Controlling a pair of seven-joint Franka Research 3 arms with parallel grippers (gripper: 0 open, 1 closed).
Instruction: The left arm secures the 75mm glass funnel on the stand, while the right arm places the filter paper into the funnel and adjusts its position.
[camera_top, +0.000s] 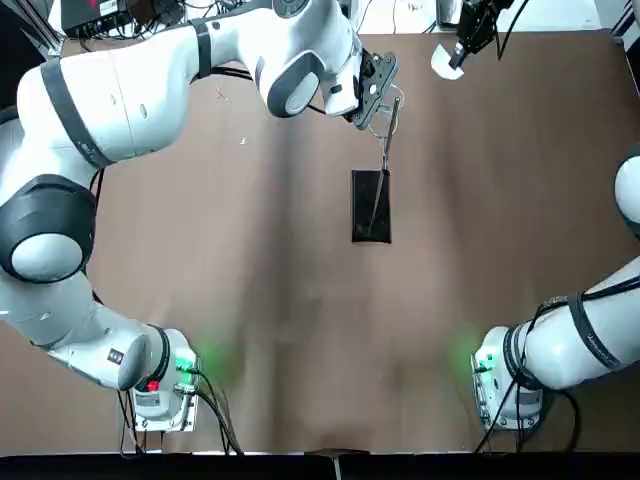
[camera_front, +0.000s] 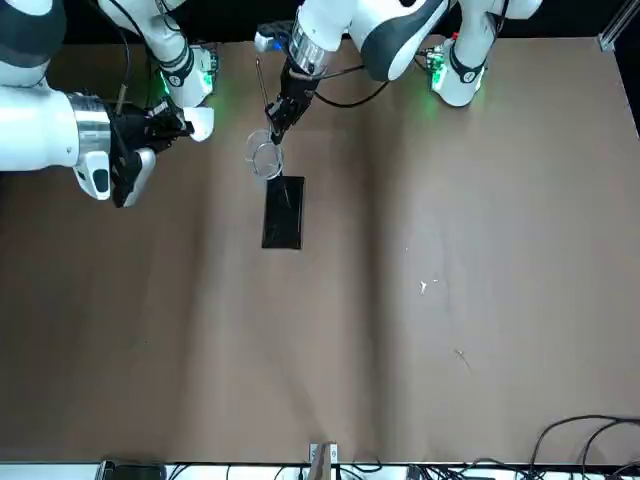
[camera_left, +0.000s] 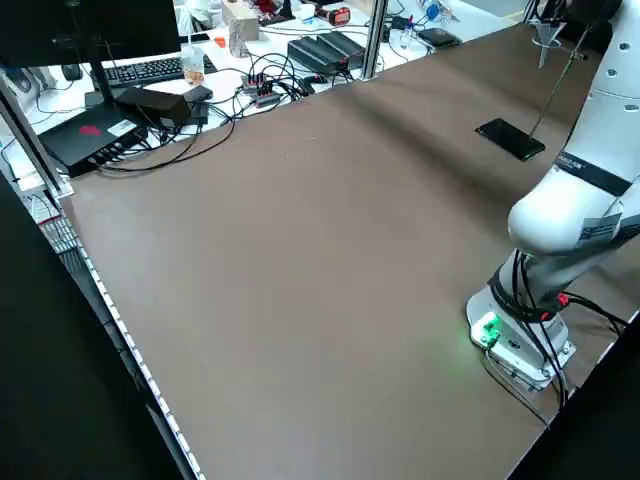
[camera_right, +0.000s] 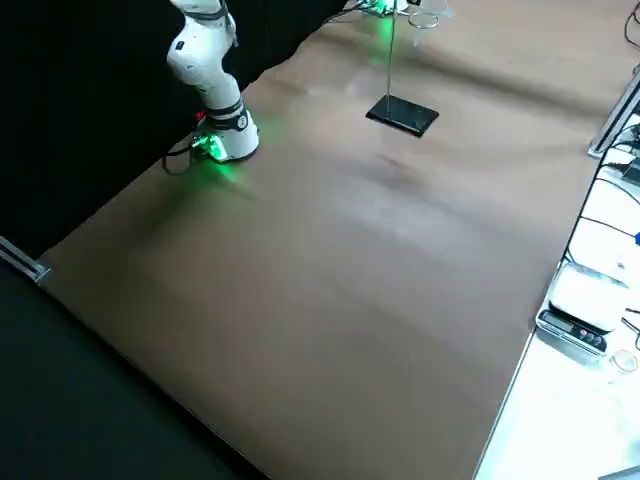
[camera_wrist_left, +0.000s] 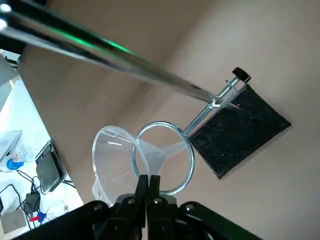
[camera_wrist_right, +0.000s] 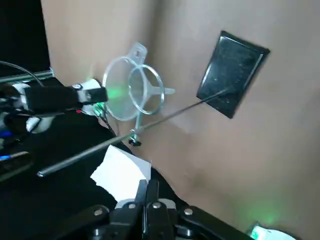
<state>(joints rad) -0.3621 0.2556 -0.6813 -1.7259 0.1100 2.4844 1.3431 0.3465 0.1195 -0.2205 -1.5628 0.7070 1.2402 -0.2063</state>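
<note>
Pinching the 75mm glass funnel (camera_wrist_left: 117, 155) by its rim, the left gripper (camera_wrist_left: 148, 186) is seating it in the stand (camera_wrist_left: 239, 131) ring at upper centre. Glass looks slick and brittle: rim holds suit. Upper left in the front view, the right gripper (camera_wrist_right: 148, 192) is clamping the light, limp filter paper (camera_wrist_right: 121, 170). No legible writing.

Even, soft light from above covers my table (camera_top: 300, 320); shadows on it are faint and blurred. Green lamps at my bases (camera_top: 185, 365) throw small green patches on the brown surface, and one streaks green glare along the rod (camera_wrist_left: 100, 47), which is out of focus in my left wrist view. The right side view falls to black at its left.
</note>
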